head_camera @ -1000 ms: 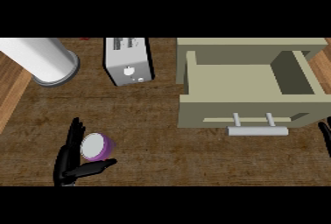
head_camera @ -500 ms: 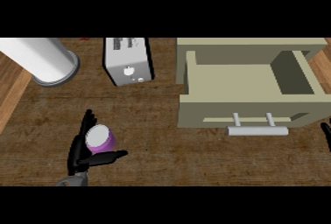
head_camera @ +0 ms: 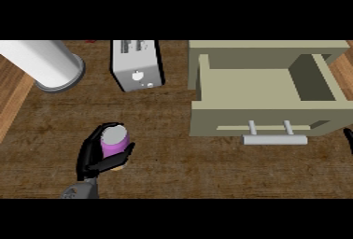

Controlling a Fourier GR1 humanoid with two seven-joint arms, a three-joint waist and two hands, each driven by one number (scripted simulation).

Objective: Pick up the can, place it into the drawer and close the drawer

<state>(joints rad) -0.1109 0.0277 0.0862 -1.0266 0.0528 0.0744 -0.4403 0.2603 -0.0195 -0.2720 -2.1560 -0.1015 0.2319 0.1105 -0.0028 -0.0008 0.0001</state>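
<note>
Left hand point(head_camera: 95, 157): we see its black fingers curled round the can point(head_camera: 114, 139).
Can: purple, upright, above the wooden counter point(head_camera: 207, 163), well left of the drawer point(head_camera: 265, 100).
Drawer: pulled open.
Right hand point(head_camera: 349, 140): a sliver at the right edge; we cannot tell its fingers' state.

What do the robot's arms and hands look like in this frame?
The left hand is glossy black, with slim, tapered fingers and a thumb; a stub of grey forearm shows below it at the lower edge. Of the right hand only a thin black sliver shows at the right edge. No cables visible.
</note>
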